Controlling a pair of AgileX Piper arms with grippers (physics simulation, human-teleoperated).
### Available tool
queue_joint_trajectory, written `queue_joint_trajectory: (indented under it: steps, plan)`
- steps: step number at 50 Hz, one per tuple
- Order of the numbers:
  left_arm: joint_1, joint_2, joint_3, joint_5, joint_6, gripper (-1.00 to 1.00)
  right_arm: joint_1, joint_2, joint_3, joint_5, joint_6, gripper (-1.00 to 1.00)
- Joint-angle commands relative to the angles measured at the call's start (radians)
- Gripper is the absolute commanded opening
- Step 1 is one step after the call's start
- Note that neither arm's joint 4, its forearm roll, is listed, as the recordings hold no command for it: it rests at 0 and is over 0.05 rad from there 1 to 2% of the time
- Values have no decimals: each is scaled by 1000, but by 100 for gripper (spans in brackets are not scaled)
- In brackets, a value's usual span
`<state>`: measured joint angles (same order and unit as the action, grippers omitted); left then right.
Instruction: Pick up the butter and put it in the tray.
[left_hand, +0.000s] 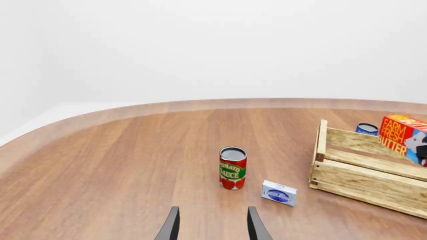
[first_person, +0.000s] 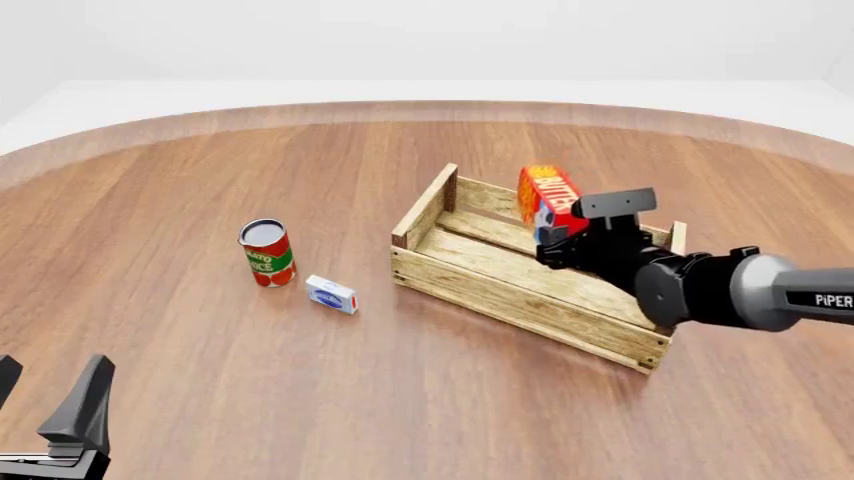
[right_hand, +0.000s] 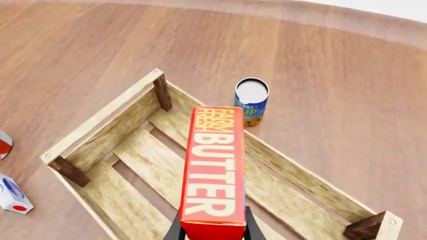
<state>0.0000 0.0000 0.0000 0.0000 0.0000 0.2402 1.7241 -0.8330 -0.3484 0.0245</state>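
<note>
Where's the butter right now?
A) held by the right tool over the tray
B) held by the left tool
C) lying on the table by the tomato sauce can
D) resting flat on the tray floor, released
A: the right tool is shut on the butter, which hangs above the tray floor; the left tool is open and holds nothing.

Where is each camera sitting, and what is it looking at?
Left wrist view: behind the left claw, low over the table, facing the tomato sauce can and small white-blue box.
Front view: above and behind the arms, looking forward and down; both arms show.
Right wrist view: behind the right claw, looking down at the butter over the tray.
All three share butter and tray.
</note>
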Motion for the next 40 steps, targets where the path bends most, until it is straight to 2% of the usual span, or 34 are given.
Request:
queue_joint_trajectory:
  steps: [1, 40]
  plan:
    - [0, 0, 0, 0, 0, 100, 5, 27, -28, -8, 21, -100]
    - [0, 0, 0, 0, 0, 100, -6, 92, -40, -13, 26, -100]
